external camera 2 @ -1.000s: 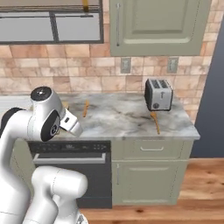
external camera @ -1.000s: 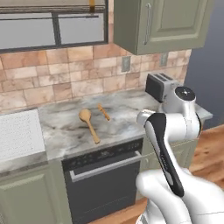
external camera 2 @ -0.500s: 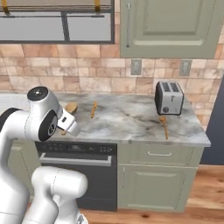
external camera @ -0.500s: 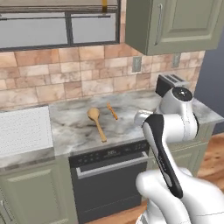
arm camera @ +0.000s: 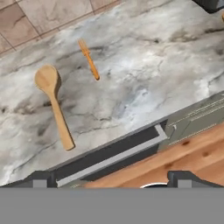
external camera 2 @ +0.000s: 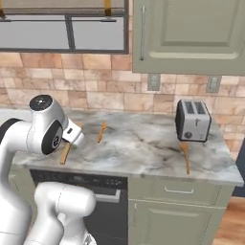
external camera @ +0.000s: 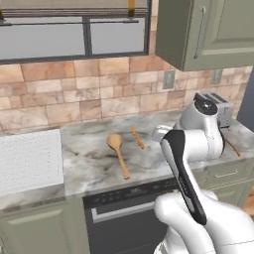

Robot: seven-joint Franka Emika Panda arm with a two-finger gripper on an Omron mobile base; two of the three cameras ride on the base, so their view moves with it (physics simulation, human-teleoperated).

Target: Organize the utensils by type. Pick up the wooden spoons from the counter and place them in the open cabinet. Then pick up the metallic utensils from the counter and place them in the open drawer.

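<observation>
White arm is folded in front of the range, hand (arm camera: 112,177) open, jaws spread wide, nothing between them. Hand sits back over the surface's front edge, looking down at the spoons, well apart from both. My read: it's lining up for the first pick, no grasp begun.

Big wooden spoon (arm camera: 54,104) lies flat on the marbled surface (arm camera: 144,87), bowl toward the wall, handle running toward the front edge. Good for a top-down pinch on the handle. Slim wooden spoon (arm camera: 89,59) lies just beyond it, near but not touching, also flat, angled a bit. Same pair in the left base view: big one (external camera: 118,154), slim one (external camera: 137,137).

Further out, right end of the surface: a toaster (external camera 2: 193,119), and just in front of it another orange-tan wooden utensil (external camera 2: 185,156), near the front edge. Can't tell what kind at this size.

Containers: wall cabinet (external camera 2: 191,36) above the toaster reads as shut from the right base view, bar handle on the door; in the left base view I can't tell whether it stands open. No contents visible. Drawer front (external camera 2: 178,191) below the surface looks closed, inside hidden. No silvery utensil that I can pick out.
</observation>
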